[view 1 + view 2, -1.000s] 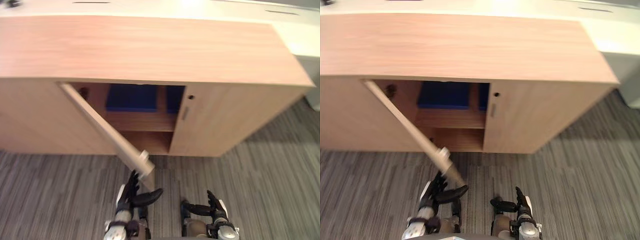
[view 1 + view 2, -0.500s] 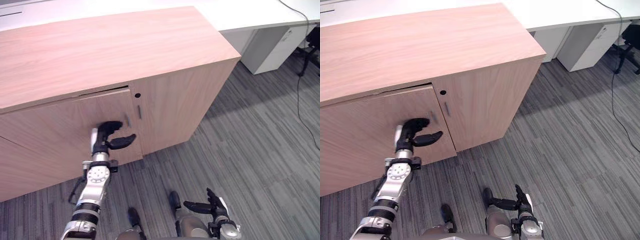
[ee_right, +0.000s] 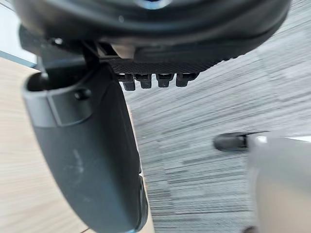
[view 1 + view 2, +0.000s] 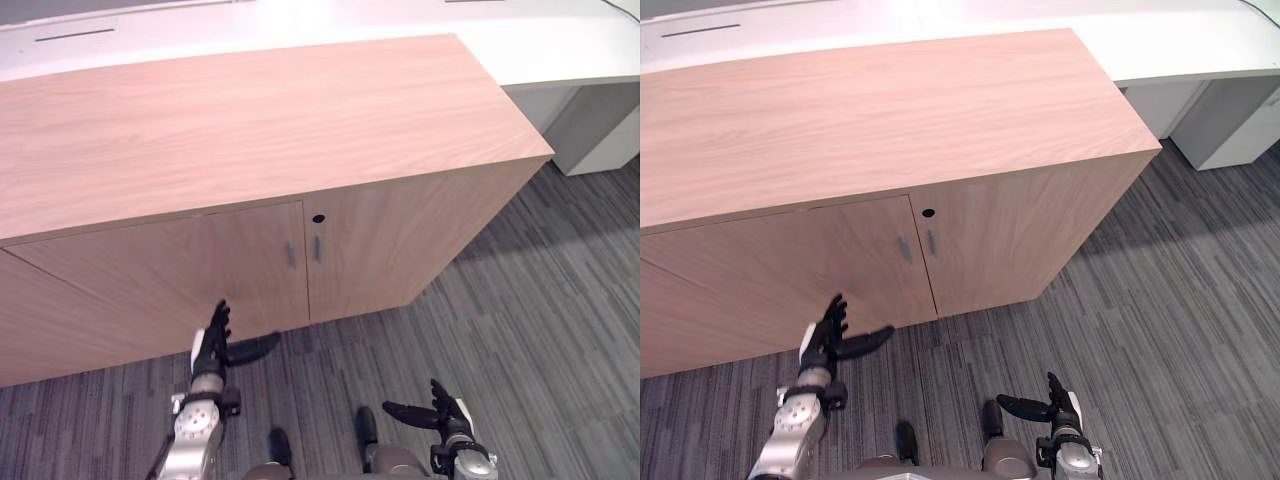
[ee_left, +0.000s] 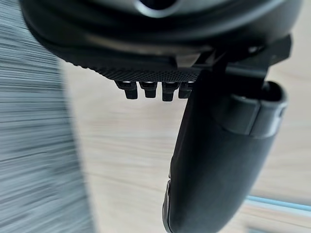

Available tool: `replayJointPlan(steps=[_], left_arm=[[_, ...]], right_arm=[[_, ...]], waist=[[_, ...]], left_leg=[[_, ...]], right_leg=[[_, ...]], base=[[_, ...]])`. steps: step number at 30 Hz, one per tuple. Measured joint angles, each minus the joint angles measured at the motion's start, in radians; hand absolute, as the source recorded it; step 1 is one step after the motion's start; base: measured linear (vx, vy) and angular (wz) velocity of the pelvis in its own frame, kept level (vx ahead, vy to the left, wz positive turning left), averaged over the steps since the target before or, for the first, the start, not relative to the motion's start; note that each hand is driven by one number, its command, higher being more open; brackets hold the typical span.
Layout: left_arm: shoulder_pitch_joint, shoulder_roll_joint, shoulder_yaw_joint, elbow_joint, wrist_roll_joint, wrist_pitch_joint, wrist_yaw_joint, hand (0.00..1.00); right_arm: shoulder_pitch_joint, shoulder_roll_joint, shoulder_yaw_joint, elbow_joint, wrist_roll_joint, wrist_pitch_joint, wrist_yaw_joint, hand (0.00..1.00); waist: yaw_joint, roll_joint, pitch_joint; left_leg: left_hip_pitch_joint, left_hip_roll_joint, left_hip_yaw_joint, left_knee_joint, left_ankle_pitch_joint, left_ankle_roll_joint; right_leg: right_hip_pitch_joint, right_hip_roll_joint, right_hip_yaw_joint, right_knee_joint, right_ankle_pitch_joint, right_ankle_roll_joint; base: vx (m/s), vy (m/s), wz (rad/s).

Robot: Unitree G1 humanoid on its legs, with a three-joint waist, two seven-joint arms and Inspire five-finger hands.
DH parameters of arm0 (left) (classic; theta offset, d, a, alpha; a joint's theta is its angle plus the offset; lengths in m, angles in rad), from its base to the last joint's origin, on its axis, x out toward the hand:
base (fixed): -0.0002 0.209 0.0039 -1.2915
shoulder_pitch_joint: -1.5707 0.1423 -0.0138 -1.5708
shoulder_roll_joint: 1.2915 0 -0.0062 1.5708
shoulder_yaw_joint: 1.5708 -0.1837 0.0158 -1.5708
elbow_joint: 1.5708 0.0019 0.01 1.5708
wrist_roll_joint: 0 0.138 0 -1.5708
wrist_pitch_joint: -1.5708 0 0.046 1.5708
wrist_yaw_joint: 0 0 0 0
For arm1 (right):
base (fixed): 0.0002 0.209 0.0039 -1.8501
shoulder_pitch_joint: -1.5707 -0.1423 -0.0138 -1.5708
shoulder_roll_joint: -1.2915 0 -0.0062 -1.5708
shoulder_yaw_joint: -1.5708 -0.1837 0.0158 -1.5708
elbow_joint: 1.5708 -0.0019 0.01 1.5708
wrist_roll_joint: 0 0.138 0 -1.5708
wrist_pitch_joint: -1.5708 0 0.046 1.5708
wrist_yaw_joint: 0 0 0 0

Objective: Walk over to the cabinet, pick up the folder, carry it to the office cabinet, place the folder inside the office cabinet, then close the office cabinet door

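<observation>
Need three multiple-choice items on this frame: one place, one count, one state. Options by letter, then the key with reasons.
1. Where is the left robot hand?
A. on top of the cabinet
B. low in front of the left door
C. inside the cabinet
2. How many door handles show?
A. one
B. four
C. two
3. How do the cabinet doors stand?
A. both shut
B. left one ajar
C. both wide open
Key: 1 B, it hangs open-fingered near the door's bottom edge; 2 C, two slim handles flank the centre seam; 3 A, both fronts lie flush.
</observation>
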Motion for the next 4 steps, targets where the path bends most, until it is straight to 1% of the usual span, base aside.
replayJointPlan(steps=[1, 2, 3, 4], left_arm=[[0.003, -0.006, 0.006, 0.038, 0.002, 0.003, -0.001, 1.00], [0.014, -0.017, 0.021, 0.108, 0.018, 0.010, -0.001, 1.00], [0.020, -0.019, 0.029, 0.137, 0.024, 0.012, -0.001, 1.00], [0.039, -0.019, 0.047, 0.201, 0.042, 0.019, -0.001, 1.00]], right_arm=[[0.000, 0.000, -0.010, 0.000, 0.000, 0.000, -0.003, 1.00], [0.000, -0.001, -0.023, 0.000, 0.000, 0.001, -0.013, 1.00], [0.003, -0.001, -0.028, 0.000, 0.000, 0.002, -0.016, 1.00], [0.007, -0.003, -0.035, 0.001, 0.000, 0.002, -0.022, 1.00]], waist=[[0.000, 0.006, -0.004], [-0.001, 0.015, -0.012], [0.000, 0.017, -0.015], [0.000, 0.020, -0.020]], left_leg=[[-0.002, -0.001, -0.011, -0.003, 0.000, 0.000], [-0.001, -0.008, -0.027, -0.005, 0.002, 0.001], [0.001, -0.009, -0.034, -0.005, 0.003, 0.001], [0.002, -0.010, -0.055, -0.005, 0.007, -0.001]], right_leg=[[0.000, -0.001, -0.010, 0.006, -0.006, 0.002], [0.002, -0.005, -0.028, 0.023, -0.027, 0.009], [0.004, -0.006, -0.034, 0.028, -0.038, 0.006], [0.014, -0.009, -0.054, 0.029, -0.044, 0.004]], base=[[-0.11, -0.016, 0.38], [-0.07, -0.005, 0.35], [-0.08, -0.005, 0.46], [-0.03, -0.002, 0.27]])
